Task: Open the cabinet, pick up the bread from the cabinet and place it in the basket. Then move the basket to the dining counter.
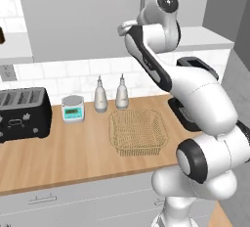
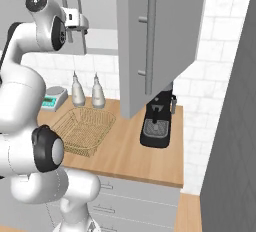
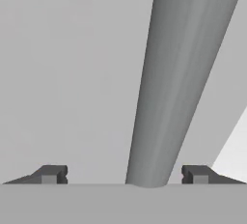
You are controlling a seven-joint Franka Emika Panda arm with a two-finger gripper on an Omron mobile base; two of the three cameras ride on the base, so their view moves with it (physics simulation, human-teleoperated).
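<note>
My gripper (image 3: 124, 175) is open, and the long grey bar handle (image 3: 169, 83) of a closed door of the cabinet (image 1: 73, 15) runs between its fingertips (image 3: 50, 174) with gaps on both sides. From the base, the hand (image 2: 80, 23) is raised against that door, well above the worktop. The cabinet's right door (image 2: 160, 36) hangs swung open over the counter. Below the arm, the tan mesh basket (image 1: 139, 130) (image 2: 82, 128) sits on the wooden worktop with nothing in it. The bread is hidden. The dining counter is partly in view.
A black toaster (image 1: 22, 113) and a small scale (image 1: 73, 108) stand left of the basket, with two bottles (image 1: 100, 96) (image 1: 122, 94) behind it. A black coffee machine (image 2: 157, 121) stands under the open door. Grey drawer fronts (image 1: 73, 201) run beneath the worktop.
</note>
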